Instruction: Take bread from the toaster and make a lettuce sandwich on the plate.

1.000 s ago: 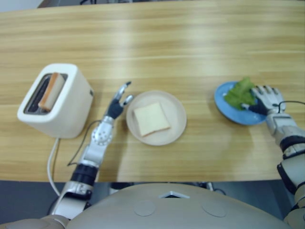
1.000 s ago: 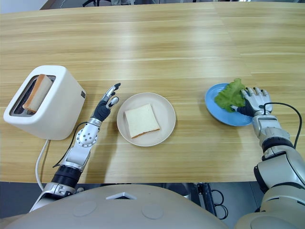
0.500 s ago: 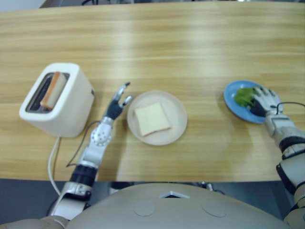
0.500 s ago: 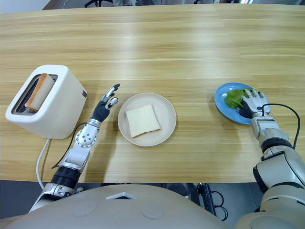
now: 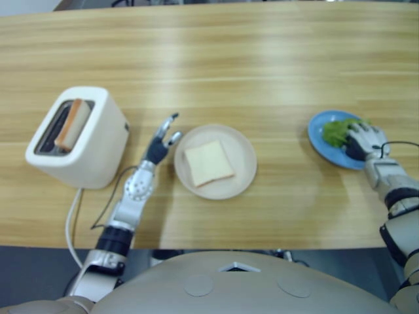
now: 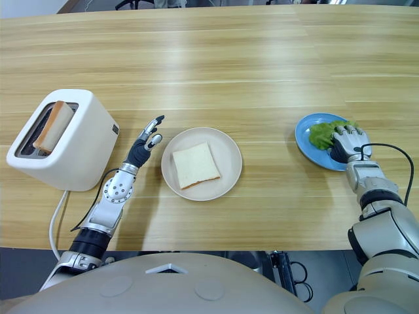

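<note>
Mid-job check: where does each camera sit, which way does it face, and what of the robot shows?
Left eye view: on the head, facing forward and down at the table; left hand open between toaster and plate.
Right eye view: same head, slightly rightward, same aim; right hand starting to close over the lettuce on the blue plate.
Shared: the same scene, with both hands, toaster, bread slice and both plates.
</note>
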Robot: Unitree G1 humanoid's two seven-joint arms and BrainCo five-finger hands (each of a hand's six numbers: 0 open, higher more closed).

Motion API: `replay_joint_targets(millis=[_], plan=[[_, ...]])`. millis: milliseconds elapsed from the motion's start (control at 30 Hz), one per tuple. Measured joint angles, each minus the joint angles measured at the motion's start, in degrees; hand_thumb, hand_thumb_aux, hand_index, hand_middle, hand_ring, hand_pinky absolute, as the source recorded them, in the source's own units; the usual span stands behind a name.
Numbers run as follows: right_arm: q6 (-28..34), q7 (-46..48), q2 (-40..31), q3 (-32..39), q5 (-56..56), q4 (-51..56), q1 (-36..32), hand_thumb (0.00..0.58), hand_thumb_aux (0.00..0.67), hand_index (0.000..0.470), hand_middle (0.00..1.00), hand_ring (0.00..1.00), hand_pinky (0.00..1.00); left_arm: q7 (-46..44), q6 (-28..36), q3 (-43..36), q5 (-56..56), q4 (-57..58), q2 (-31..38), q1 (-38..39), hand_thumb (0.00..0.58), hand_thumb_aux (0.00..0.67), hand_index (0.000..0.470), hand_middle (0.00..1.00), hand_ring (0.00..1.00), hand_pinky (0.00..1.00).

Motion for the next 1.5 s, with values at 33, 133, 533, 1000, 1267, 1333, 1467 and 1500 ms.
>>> replay_joint_targets(millis=[33,133,533,1000,1267,1333,1467,1500], plan=[[-0.5,-0.5,-0.5,-0.4,0.4,-0.7,0.1,0.580,0.670,0.460,1.00,1.00,1.00,0.0,-0.1,0.0,0.0,0.0,0.0,0.0,0.000,0.000,0.000,0.00,0.00,0.00],[-1.6,-1.4,-2.3,-1.9,1.4,-3.5,0.7,0.580,0.670,0.460,1.00,1.00,1.00,0.0,-0.3,0.0,0.0,0.1,0.0,0.0,0.000,0.000,0.000,0.00,0.00,0.00],[2.9,-2.4,-9.2,-12.5,4.8,-33.3,13.6,0.580,0.670,0.460,1.00,1.00,1.00,0.5,-0.7,0.5,0.2,1.1,0.2,0.0,0.000,0.000,0.000,0.00,0.00,0.00],[7.7,13.3,9.7,-8.0,-1.9,-69.7,16.4,0.580,0.670,0.460,1.00,1.00,1.00,1.3,-2.5,1.8,-0.5,6.5,0.1,-2.0,0.000,0.000,0.000,0.00,0.00,0.00],[4.7,17.4,19.1,0.2,-5.7,-66.1,14.3,0.580,0.670,0.460,1.00,1.00,1.00,1.4,-3.7,4.5,-3.2,9.0,-0.1,-4.7,0.000,0.000,0.000,0.00,0.00,0.00],[4.4,17.8,19.3,0.7,-6.1,-65.2,16.0,0.580,0.670,0.460,1.00,1.00,1.00,1.3,-3.9,4.5,-3.2,9.1,-0.1,-4.9,0.000,0.000,0.000,0.00,0.00,0.00],[3.7,18.9,19.1,0.8,-6.5,-65.9,19.5,0.580,0.670,0.460,1.00,1.00,1.00,1.2,-4.2,4.5,-3.2,9.4,-0.1,-5.0,0.000,0.000,0.000,0.00,0.00,0.00],[3.7,19.5,19.0,0.7,-6.5,-66.6,20.4,0.580,0.670,0.460,1.00,1.00,1.00,1.2,-4.2,4.5,-3.3,9.5,-0.1,-5.2,0.000,0.000,0.000,0.00,0.00,0.00]])
